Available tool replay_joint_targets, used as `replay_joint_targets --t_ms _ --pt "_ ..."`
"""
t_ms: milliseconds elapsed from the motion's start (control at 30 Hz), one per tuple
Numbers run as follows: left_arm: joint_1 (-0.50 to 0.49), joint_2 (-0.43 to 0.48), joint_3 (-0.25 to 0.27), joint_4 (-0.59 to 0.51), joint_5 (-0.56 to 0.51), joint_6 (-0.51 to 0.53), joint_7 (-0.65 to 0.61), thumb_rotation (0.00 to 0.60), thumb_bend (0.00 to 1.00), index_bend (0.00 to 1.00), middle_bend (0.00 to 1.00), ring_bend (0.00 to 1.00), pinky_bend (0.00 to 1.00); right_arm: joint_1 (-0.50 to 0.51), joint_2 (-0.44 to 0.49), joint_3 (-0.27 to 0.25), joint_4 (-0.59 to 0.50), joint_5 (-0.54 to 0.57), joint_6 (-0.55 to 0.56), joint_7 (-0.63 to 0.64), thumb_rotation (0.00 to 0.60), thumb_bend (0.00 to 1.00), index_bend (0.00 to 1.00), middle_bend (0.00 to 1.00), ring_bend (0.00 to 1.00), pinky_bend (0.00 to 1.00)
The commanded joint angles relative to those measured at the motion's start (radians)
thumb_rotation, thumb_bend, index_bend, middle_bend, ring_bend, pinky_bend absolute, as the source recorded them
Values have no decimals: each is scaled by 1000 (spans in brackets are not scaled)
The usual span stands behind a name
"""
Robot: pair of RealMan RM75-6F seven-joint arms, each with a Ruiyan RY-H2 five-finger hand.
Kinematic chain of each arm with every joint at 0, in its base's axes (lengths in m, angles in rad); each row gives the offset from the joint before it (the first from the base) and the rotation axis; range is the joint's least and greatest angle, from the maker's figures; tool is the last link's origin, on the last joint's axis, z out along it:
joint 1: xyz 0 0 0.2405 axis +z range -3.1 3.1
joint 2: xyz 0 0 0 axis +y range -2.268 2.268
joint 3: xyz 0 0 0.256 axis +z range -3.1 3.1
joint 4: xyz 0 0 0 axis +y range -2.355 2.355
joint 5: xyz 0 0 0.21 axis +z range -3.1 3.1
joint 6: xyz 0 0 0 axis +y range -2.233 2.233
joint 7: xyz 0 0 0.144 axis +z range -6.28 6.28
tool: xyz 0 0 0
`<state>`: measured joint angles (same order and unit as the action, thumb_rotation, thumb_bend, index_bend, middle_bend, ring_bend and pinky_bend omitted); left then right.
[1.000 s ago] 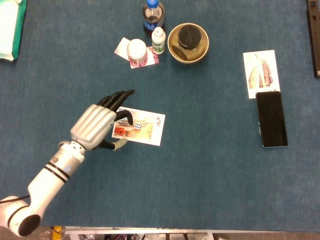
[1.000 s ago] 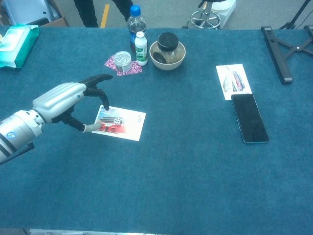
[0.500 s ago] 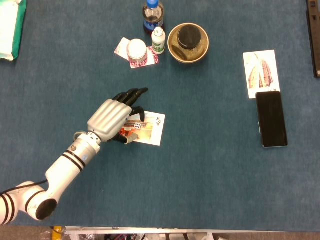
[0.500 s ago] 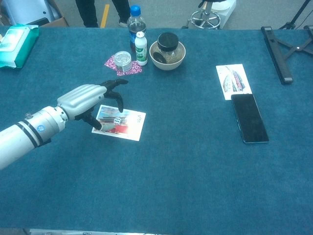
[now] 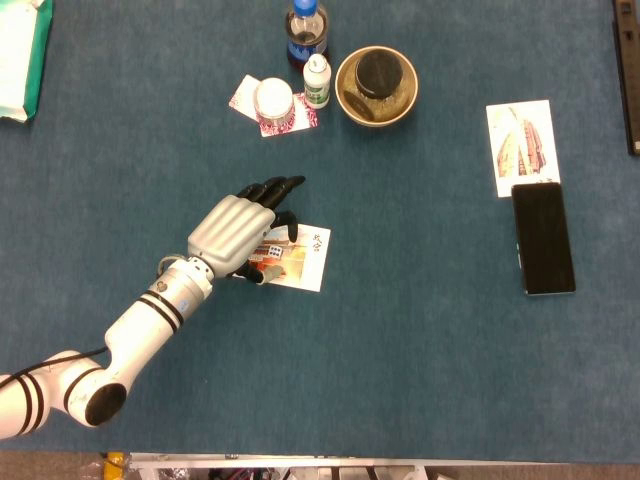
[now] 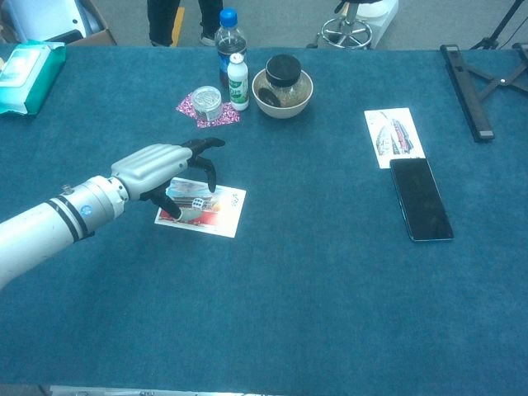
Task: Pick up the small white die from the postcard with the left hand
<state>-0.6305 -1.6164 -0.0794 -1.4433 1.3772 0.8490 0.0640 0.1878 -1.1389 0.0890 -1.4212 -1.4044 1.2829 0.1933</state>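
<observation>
while over postcard (image 6: 221, 216) | robot hand (image 5: 237, 232) fingers apart | die (image 6: 198, 204) seemingly untouched

The left hand (image 5: 240, 228) covers much of the postcard (image 5: 305, 258) — fingers' contact with the die (image 6: 198, 204) unclear.

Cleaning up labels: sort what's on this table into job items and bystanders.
Job: left hand, small white die, postcard.
Lying about: bowl with dark jar, cola bottle, white bottle, phone, second card, wipes pack.
</observation>
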Motion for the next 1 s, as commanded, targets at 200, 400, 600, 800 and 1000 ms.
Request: replay_joint_targets --t_ms 200,400,600,800,1000 --pt "-13 -21 0 17 -47 -8 45 600 232 433 0 0 140 -4 -1 -2 8 2 -1 10 600 0 352 263 210 322" --pt "-12 -17 3 16 -85 -7 73 600 232 434 0 0 140 -7 -4 -4 16 6 -5 18 600 0 352 263 210 322" --pt "-13 -12 7 14 -101 -7 80 600 232 450 0 0 140 -6 -11 -7 24 3 -11 22 600 0 352 263 210 322" --pt "-14 -11 11 15 -103 -3 74 600 232 463 0 0 140 -4 -18 -7 34 5 -15 25 600 0 353 263 210 322" --pt "-22 -19 13 20 -109 -8 74 600 232 463 0 0 140 -7 -21 -7 41 5 -13 31 600 0 353 263 210 322"
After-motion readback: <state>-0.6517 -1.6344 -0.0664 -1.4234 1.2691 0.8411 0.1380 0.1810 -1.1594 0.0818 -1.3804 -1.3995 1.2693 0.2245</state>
